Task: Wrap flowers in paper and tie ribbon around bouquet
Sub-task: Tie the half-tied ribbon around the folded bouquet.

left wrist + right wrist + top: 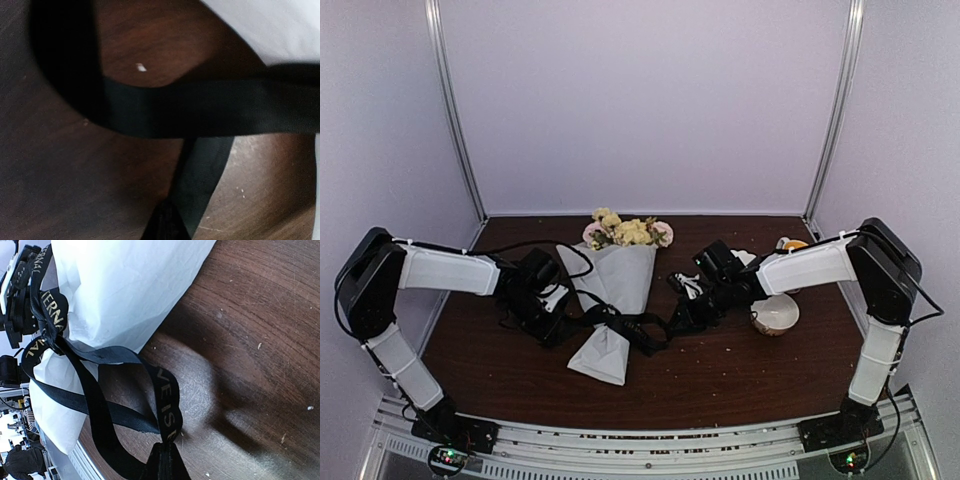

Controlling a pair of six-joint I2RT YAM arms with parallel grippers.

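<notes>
Right jaws clenched on ribbon (167, 405) looped round bouquet (615, 290). Left jaws: grip unclear, view dark. Risk: uneven pull drags bouquet across counter (720, 380), slackens loop, tears paper (125, 290).

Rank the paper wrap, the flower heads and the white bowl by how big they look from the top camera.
1. paper wrap, clearly largest.
2. flower heads.
3. white bowl, smallest, though close to the flower heads.
</notes>
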